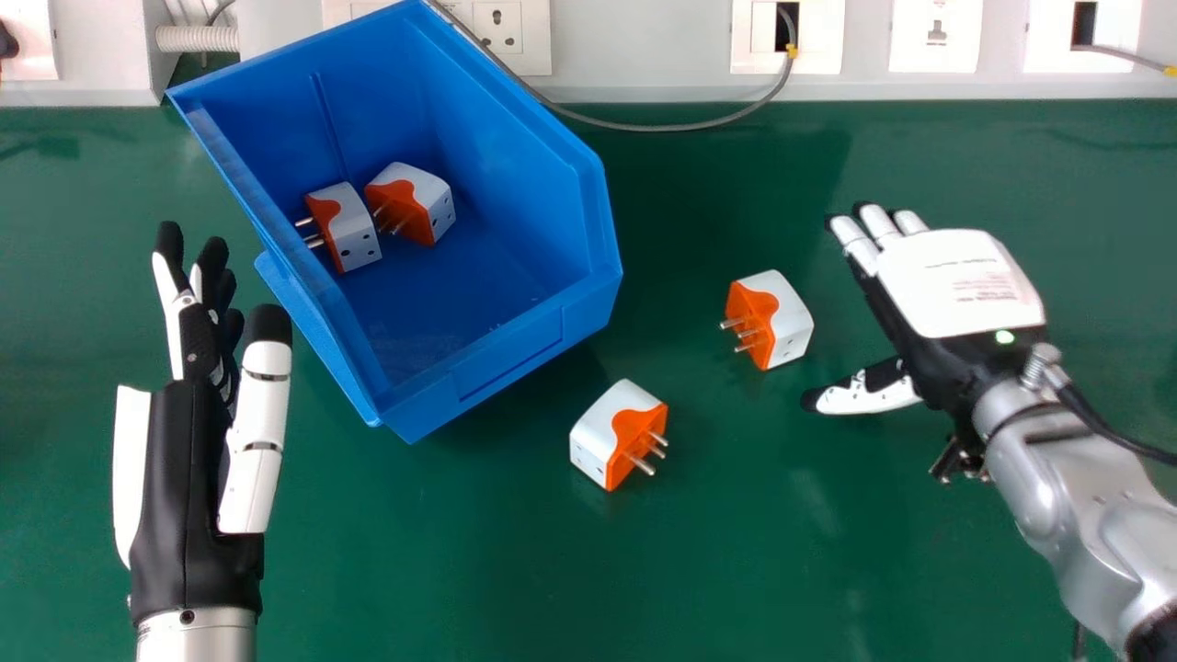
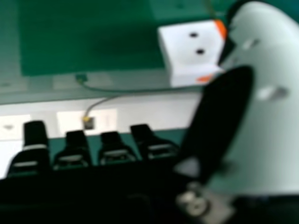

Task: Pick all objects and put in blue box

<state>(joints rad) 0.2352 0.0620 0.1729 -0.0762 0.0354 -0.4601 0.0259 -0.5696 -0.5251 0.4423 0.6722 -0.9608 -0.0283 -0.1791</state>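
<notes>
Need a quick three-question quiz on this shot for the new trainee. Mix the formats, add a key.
1. Fill in: the two plugs on the green table are nearer to the ____ robot hand.

2. How many plugs are inside the blue box?
A) one
B) two
C) four

3. True or false: the left robot hand is gripping a plug.

Key:
1. Right; the right robot hand is just beside one of them.
2. B; both sit toward the left side of the box in the head view.
3. False; the left robot hand is open and holds nothing.

Green table (image 1: 441, 561) beneath a blue box (image 1: 515, 359) and two white-and-orange plug adapters (image 1: 598, 432).
</notes>
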